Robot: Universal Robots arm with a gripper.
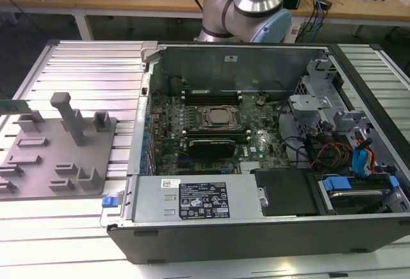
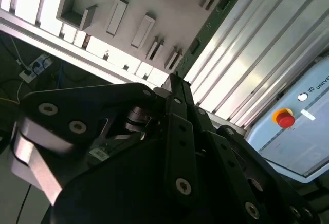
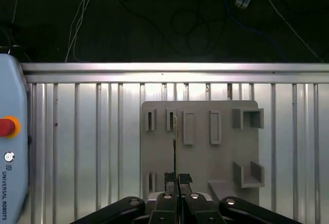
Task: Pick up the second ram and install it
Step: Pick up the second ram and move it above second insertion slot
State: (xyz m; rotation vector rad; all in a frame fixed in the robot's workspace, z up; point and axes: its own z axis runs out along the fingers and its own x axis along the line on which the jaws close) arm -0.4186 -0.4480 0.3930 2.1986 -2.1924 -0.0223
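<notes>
At the far corner of the grey slotted tray (image 1: 45,164), toward the exterior view's left, the second ram (image 1: 14,106) hangs from the gripper, out of its slots. It is well apart from the open computer case (image 1: 256,228) and the motherboard (image 1: 211,116). This view contributes the destination.

In the first wrist view the gripper (image 3: 178,178) hangs high above the tray (image 3: 221,152), its pads pressed together on the thin ram. It sits in line with the ram (image 3: 175,142), seen edge-on as a thin line, so this is the view for judging alignment.

In the second wrist view the ram (image 2: 216,21) turns its flat green face, slanting along the tray's edge beyond the gripper (image 2: 172,82). That adds the board's length.
</notes>
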